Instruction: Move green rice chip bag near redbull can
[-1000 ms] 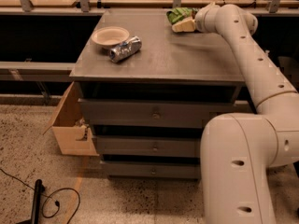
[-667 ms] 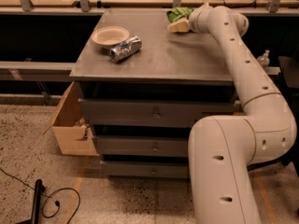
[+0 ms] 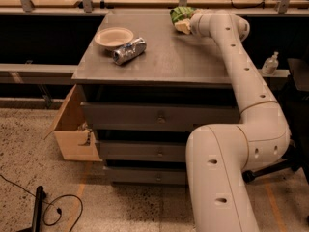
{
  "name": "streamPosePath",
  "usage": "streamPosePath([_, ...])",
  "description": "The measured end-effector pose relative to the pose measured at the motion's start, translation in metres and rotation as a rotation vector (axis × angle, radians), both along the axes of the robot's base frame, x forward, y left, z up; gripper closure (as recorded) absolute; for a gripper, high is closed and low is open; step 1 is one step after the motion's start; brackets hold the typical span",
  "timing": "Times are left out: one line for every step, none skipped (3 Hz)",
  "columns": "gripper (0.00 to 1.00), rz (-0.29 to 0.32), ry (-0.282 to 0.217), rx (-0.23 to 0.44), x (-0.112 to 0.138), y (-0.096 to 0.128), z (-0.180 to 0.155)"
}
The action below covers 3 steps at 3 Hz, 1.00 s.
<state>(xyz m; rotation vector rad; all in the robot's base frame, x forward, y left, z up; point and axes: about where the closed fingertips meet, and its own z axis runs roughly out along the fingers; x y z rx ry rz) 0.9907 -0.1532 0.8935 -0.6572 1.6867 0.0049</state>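
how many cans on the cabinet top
1: the redbull can lies on its side beside the bowl. The gripper is at the green rice chip bag, back right.

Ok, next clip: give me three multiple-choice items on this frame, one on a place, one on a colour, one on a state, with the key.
1. Where on the cabinet top is the green rice chip bag?
A) near left corner
B) far right, by the gripper
C) the middle

2. What colour is the bowl?
A) cream-white
B) red
C) black

3. How is the redbull can?
A) standing upright
B) lying on its side
C) held in the gripper

Key:
1 B: the bag sits at the far right edge, with the gripper right next to it.
2 A: the bowl is pale cream all over.
3 B: the can lies on its side beside the bowl, far from the gripper.
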Motion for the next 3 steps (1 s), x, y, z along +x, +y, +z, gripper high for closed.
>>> streamPosePath([0.64,0.017,0.004,-0.013,0.0,0.007,-0.003])
streamPosePath([0.87,0.026,0.005,-0.035,-0.002,0.009,-0.002])
streamPosePath([0.94,0.016,-0.011,-0.053,-0.002,0.007,0.008])
